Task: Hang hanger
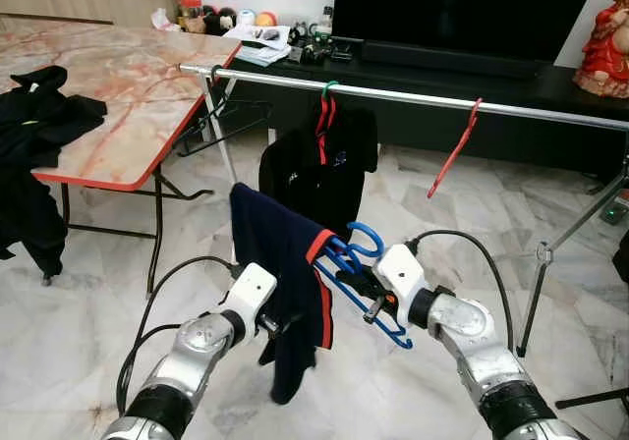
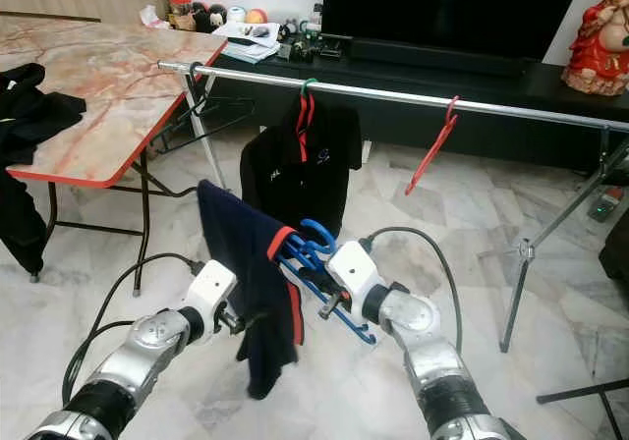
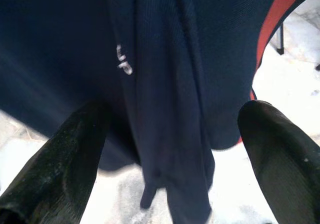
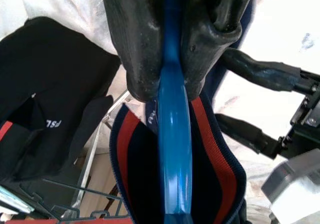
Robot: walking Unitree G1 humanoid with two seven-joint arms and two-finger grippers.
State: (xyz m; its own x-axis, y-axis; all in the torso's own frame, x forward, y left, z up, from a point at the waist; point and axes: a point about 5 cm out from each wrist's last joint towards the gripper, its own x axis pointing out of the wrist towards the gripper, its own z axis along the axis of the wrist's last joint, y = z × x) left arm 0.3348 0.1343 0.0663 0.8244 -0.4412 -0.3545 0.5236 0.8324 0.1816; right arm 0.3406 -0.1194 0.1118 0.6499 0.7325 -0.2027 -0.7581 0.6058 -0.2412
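Blue hanger (image 1: 366, 263): stiff, light plastic, clamped between the right gripper's (image 1: 366, 285) closed jaws near its neck; hold appears sound there. Navy shirt (image 1: 280, 263) on it hangs limp, likely to slide. Left gripper (image 3: 165, 149) stands wide, shirt between its jaws. Rail (image 1: 413, 94) lies well beyond; tiled floor (image 1: 88, 293) below.

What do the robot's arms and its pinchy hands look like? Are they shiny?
Yes, both arms are shiny silver metal with rounded joints and black rings near the body. Each ends in a white boxy wrist block carrying the left gripper and the right gripper, each with two long black fingers that look thick and matte up close. A black cable loops out from each arm.
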